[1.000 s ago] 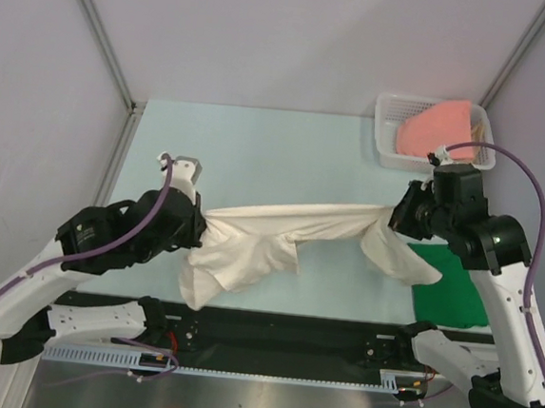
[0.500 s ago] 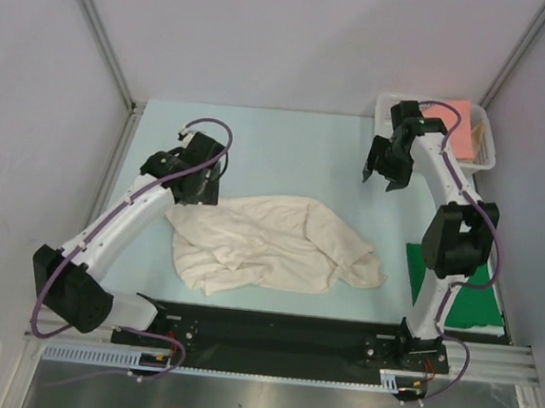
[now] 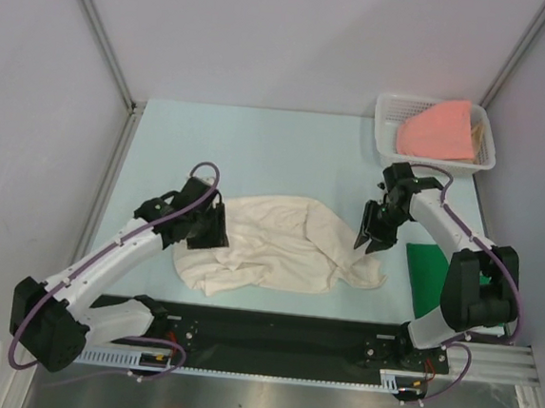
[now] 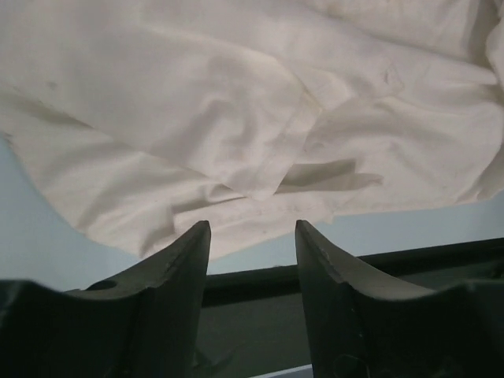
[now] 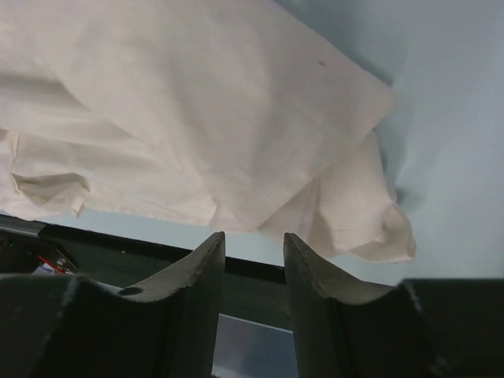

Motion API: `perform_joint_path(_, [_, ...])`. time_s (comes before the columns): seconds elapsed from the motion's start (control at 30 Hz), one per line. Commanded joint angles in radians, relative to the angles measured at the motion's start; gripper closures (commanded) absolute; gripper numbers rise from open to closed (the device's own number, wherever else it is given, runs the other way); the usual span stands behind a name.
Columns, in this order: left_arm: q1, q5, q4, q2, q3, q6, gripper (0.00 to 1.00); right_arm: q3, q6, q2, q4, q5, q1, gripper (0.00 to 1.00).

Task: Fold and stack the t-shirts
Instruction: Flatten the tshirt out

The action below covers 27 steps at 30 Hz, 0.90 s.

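The cream-white t-shirt lies crumpled on the pale blue table, near the front middle. My left gripper hovers at its left edge, open with nothing between the fingers; the left wrist view shows the cream cloth just beyond the left gripper. My right gripper sits at the shirt's right edge, also open and empty; in the right wrist view the shirt's corner lies past the right gripper. A dark green t-shirt lies flat at the right. The salmon-pink t-shirt rests in the basket.
A white lattice basket stands at the back right corner. Grey walls enclose the table on three sides. The black rail with the arm bases runs along the near edge.
Both grippers let go of the cream shirt they held stretched between them; it dropped into a heap. The arms swung toward the back, then came down to the shirt's two sides.
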Motion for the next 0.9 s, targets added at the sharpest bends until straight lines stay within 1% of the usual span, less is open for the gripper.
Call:
perform_joint_path(0.0, [-0.013, 0.119, 0.115, -0.031, -0.115, -0.197, 0.46, -0.067, 0.051, -0.049, 0.108, -0.086, -0.043, 0.58])
perform_joint_path(0.07, [-0.013, 0.158, 0.167, -0.05, -0.191, -0.257, 0.5, -0.109, 0.087, -0.06, 0.123, -0.083, -0.051, 0.56])
perform_joint_path(0.1, [-0.017, 0.162, 0.199, -0.067, -0.211, -0.316, 0.51, -0.124, 0.097, -0.071, 0.132, -0.08, -0.054, 0.55])
perform_joint_path(0.13, [-0.017, 0.161, 0.213, -0.079, -0.228, -0.338, 0.54, -0.138, 0.104, -0.074, 0.137, -0.077, -0.055, 0.53])
perform_joint_path(0.17, [-0.017, 0.153, 0.216, -0.09, -0.247, -0.352, 0.55, -0.175, 0.125, -0.079, 0.143, -0.069, -0.071, 0.48])
perform_joint_path(0.23, [-0.017, 0.103, 0.204, -0.122, -0.244, -0.355, 0.55, -0.219, 0.131, -0.094, 0.171, -0.09, -0.097, 0.46])
perform_joint_path(0.3, [-0.016, 0.084, 0.2, -0.131, -0.238, -0.342, 0.54, -0.252, 0.14, -0.105, 0.194, -0.127, -0.124, 0.46])
perform_joint_path(0.37, [-0.013, 0.093, 0.189, -0.118, -0.25, -0.352, 0.53, -0.252, 0.134, -0.106, 0.192, -0.144, -0.124, 0.49])
perform_joint_path(0.4, [-0.013, 0.109, 0.196, -0.114, -0.262, -0.371, 0.54, -0.247, 0.136, -0.109, 0.185, -0.141, -0.114, 0.53])
perform_joint_path(0.43, [-0.014, 0.15, 0.221, -0.113, -0.279, -0.381, 0.54, -0.246, 0.134, -0.125, 0.183, -0.138, -0.105, 0.53])
perform_joint_path(0.5, [-0.013, 0.17, 0.281, -0.122, -0.326, -0.404, 0.55, -0.239, 0.127, -0.148, 0.176, -0.102, -0.075, 0.53])
perform_joint_path(0.6, [-0.013, 0.159, 0.285, -0.122, -0.336, -0.404, 0.56, -0.203, 0.108, -0.218, 0.136, -0.022, -0.042, 0.52])
perform_joint_path(0.67, [-0.013, 0.152, 0.293, -0.121, -0.351, -0.409, 0.56, -0.206, 0.107, -0.269, 0.133, -0.035, -0.028, 0.5])
perform_joint_path(0.7, [-0.013, 0.152, 0.313, -0.124, -0.362, -0.423, 0.56, -0.218, 0.111, -0.284, 0.146, -0.073, -0.025, 0.5])
perform_joint_path(0.77, [-0.013, 0.149, 0.347, -0.119, -0.401, -0.432, 0.56, -0.256, 0.13, -0.313, 0.18, -0.1, -0.006, 0.5])
perform_joint_path(0.87, [0.004, 0.147, 0.384, -0.102, -0.441, -0.44, 0.54, -0.288, 0.154, -0.323, 0.197, -0.114, 0.015, 0.5])
